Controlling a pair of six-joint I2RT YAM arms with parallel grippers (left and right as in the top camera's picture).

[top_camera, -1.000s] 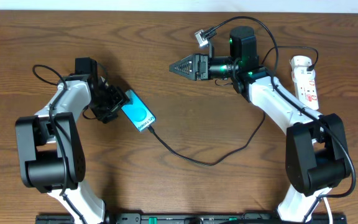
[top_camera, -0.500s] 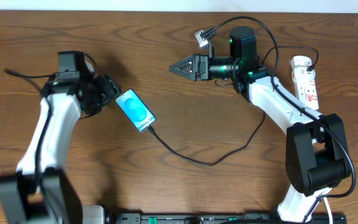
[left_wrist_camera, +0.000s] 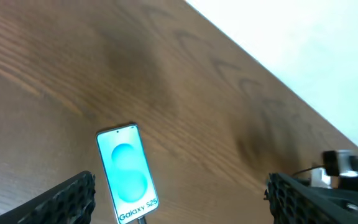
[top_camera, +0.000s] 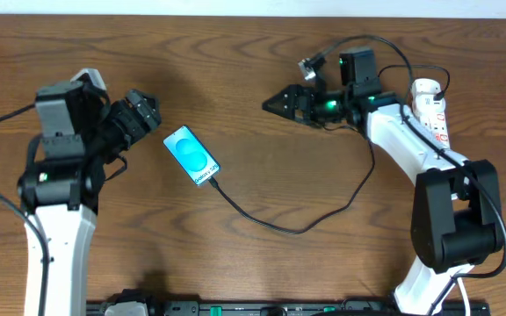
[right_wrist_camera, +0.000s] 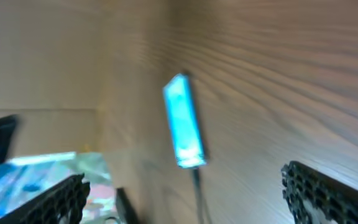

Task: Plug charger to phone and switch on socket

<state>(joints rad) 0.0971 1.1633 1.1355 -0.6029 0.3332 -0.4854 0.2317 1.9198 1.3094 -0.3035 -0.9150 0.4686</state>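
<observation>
Left of the bench's middle lies the phone (top_camera: 191,156), screen up, its long axis slanting from far-left to near-right. Its lettered end points toward the near-right corner, where the tip of the charger (top_camera: 271,224) meets it. That cable loops rightward and passes out of sight under the right arm. By the right edge the socket (top_camera: 432,105) lies lengthwise, far to near. The left pincer (top_camera: 150,114) hangs just far-left of the phone, spread wide and empty. The right pincer (top_camera: 275,103) likewise gapes, gripping nothing.
</observation>
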